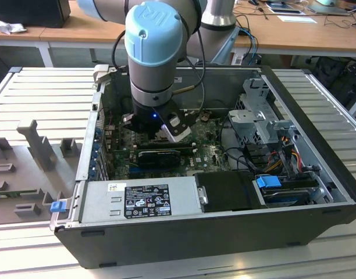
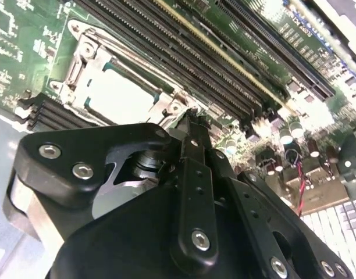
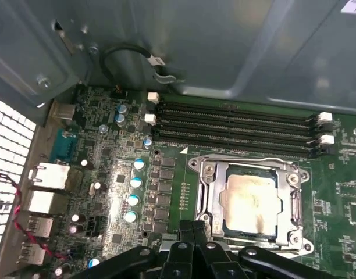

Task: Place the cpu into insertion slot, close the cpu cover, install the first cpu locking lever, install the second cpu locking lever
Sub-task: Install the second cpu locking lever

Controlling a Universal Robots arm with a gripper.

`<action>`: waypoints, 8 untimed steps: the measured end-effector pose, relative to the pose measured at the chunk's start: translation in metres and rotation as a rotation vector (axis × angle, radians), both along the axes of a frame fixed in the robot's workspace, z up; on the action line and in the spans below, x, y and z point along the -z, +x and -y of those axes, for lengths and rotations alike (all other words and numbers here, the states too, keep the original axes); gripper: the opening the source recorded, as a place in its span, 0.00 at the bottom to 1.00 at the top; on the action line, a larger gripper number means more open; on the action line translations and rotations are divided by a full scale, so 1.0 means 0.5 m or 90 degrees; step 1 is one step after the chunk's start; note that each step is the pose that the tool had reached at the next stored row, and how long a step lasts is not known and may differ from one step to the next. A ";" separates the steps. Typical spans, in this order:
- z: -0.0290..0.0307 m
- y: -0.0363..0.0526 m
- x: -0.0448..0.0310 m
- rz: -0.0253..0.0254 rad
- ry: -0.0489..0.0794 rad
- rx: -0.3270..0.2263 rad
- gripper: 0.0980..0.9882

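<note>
The open computer case [image 1: 224,244] lies on its side. The arm [image 1: 155,46] reaches down into it at about twelve o'clock from the grey power supply [image 1: 143,200] in the exterior view. Below the arm is the green motherboard [image 3: 108,174], with long black memory slots [image 3: 236,125] running along one side of the socket.

The gripper [image 3: 193,228] hangs low over the board. Its fingers are pressed together and there is nothing visible between them. In the exterior view it [image 1: 166,125] sits toward ten o'clock from the case's middle.

The insertion slot [image 3: 220,197] is already filled. The cpu [image 3: 251,203] lies flat in it, pale face up, and the cpu cover [image 3: 207,180] appears to be folded down around it as a silvery frame. The work therefore looks to be at the locking levers. I cannot tell whether either lever is latched.

To do this step well, the closed tips should bear only on the lever's free end. They should push it down and sideways until it catches under its hook, and the cover must lie flat first. The tips should stay off the chip's face and off the memory slots close by.

In both wrist views, the tips [image 2: 189,119] are just beside the socket's outer edge, near one corner of the cover [image 2: 88,52]. They are not over the chip [image 2: 117,96] itself, and whether they touch the frame is unclear.
</note>
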State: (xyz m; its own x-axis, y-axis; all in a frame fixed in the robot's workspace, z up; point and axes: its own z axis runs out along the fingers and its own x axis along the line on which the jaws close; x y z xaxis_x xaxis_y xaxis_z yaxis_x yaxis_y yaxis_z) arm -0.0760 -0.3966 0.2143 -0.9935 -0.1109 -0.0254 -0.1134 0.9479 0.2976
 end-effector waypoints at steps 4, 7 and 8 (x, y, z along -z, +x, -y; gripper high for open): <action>0.000 0.000 -0.020 -0.0001 0.000 0.000 0.01; 0.000 0.000 -0.038 -0.0002 0.000 0.000 0.01; 0.000 0.000 -0.042 -0.0003 0.000 0.000 0.01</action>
